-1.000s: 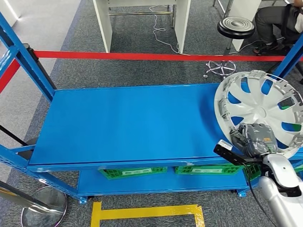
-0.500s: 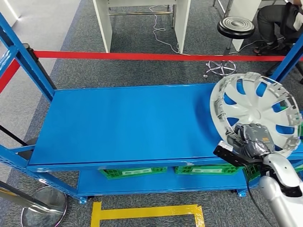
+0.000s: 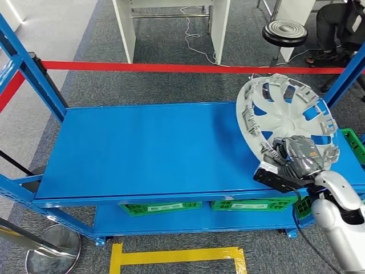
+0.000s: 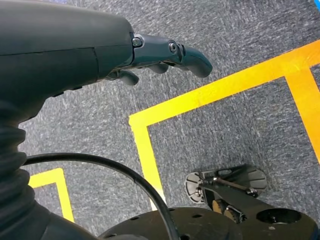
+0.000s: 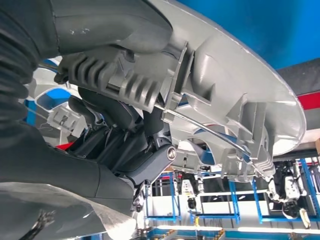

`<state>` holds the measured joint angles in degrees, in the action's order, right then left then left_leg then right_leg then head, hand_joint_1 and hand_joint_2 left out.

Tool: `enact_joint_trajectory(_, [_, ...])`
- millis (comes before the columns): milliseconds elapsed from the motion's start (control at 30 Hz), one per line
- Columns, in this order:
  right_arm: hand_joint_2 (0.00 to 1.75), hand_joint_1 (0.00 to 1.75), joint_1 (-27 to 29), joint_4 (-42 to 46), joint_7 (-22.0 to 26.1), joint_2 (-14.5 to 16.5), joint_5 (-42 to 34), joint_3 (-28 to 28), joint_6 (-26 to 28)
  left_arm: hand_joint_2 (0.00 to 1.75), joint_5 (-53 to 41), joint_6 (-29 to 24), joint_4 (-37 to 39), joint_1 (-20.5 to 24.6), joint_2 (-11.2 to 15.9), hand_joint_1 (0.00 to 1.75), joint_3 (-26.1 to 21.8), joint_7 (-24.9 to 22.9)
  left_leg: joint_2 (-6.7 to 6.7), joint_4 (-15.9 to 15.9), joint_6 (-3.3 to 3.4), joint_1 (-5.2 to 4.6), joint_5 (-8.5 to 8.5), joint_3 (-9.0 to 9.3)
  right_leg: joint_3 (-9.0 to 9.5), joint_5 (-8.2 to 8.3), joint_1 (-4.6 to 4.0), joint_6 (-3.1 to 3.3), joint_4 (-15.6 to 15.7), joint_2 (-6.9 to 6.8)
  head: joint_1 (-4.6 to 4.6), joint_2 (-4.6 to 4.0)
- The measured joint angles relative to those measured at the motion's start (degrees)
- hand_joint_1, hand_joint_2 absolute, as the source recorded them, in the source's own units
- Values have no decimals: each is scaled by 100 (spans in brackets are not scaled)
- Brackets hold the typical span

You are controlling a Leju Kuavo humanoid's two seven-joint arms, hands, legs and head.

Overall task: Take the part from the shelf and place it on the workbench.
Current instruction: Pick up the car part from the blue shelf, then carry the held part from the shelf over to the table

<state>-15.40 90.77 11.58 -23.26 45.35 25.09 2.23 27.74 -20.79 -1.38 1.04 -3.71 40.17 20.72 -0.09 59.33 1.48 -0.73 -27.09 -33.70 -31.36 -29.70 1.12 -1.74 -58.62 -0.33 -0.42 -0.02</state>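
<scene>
Wheel cover tilted above shelf top at its right end, crates beneath, stool behind

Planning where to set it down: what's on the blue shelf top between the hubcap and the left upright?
Nothing: head view shows bare blue shelf top between hubcap and left upright.

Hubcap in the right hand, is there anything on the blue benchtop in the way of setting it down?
Nothing visible. The right hand grips the hubcap by its near rim, tilted above the right end of the blue benchtop, whose surface lies bare beneath and beside it.
</scene>
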Motion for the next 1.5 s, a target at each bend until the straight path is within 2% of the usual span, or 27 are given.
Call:
enact_joint_trajectory(500, [175, 175, -127, 14, -61, -380, -98, 285, -125, 175, 530, 110, 3, -3, 6, 0, 266, 120, 0, 0, 0, 0, 0, -2, -2, 0, -1, 0, 0, 0, 0, 0])
enact_joint_trajectory(900, [175, 175, -159, 14, -74, -438, -90, 355, -127, 175, 546, 100, 3, -3, 7, 0, 316, 136, 0, 0, 0, 0, 0, -3, -2, 0, 0, 0, 0, 0, 0, 0])
enact_joint_trajectory(1100, [175, 175, -156, 15, -228, -452, 5, 391, -121, 175, 931, -129, 8, -9, 25, 0, 431, 90, 0, 0, 0, 0, 0, -4, -6, 0, 0, 0, 0, 0, 0, 0])
enact_joint_trajectory(1133, [175, 175, -154, 16, -244, -455, 39, 392, -117, 175, 990, -121, 10, -9, 34, 0, 430, 101, 0, 5, 14, -11, -4, -4, -1, 15, 8, -14, 14, -4, 0, 0])
enact_joint_trajectory(1200, [175, 175, -150, 32, -272, -475, 124, 394, -110, 175, 1097, -86, 18, -12, 56, 0, 428, 113, 1, -90, 90, -13, 59, 37, 22, 51, 25, -58, 78, -5, -3, 0])
enact_joint_trajectory(1233, [175, 175, -151, 41, -280, -491, 157, 396, -106, 175, 1138, -69, 22, -11, 61, 0, 428, 122, 8, -191, 140, -8, 121, 78, 10, 28, 29, -77, 83, -3, 1, 0])
enact_joint_trajectory(1267, [175, 175, -158, 51, -287, -511, 182, 399, -101, 175, 1169, -62, 25, -10, 60, 0, 428, 133, 16, -299, 182, 11, 192, 113, -44, -69, 25, -81, -11, 8, 4, 0])
enact_joint_trajectory(1300, [175, 175, -166, 55, -293, -530, 197, 402, -96, 175, 1197, -59, 25, -6, 57, 0, 430, 141, 25, -385, 202, 30, 243, 138, -146, -226, 23, -82, -230, 16, 13, 0])
enact_joint_trajectory(1367, [175, 175, -174, 56, -309, -553, 224, 408, -86, 175, 1255, -61, 25, -3, 57, 0, 437, 148, 32, -408, 216, 33, 270, 126, -441, -573, 40, -111, -911, 29, 20, 0])
enact_joint_trajectory(1400, [175, 175, -167, 55, -315, -556, 235, 409, -84, 175, 1283, -61, 25, -4, 59, 0, 443, 149, 32, -401, 208, 38, 269, 119, -559, -658, 62, -140, -1196, 27, 21, 0])
enact_joint_trajectory(1433, [175, 175, -159, 55, -321, -557, 246, 411, -82, 175, 1308, -62, 25, -5, 58, 0, 455, 150, 32, -388, 191, 51, 266, 114, -605, -638, 91, -175, -1320, 25, 20, 0])
enact_joint_trajectory(1467, [175, 175, -153, 55, -327, -557, 255, 412, -81, 175, 1332, -65, 25, -5, 56, 0, 474, 150, 32, -361, 160, 74, 255, 108, -551, -508, 127, -219, -1230, 21, 19, 0])
enact_joint_trajectory(1500, [175, 175, -149, 55, -337, -557, 263, 413, -79, 175, 1346, -71, 25, -5, 55, 0, 497, 151, 30, -314, 111, 107, 233, 97, -396, -303, 175, -278, -938, 11, 21, 0])
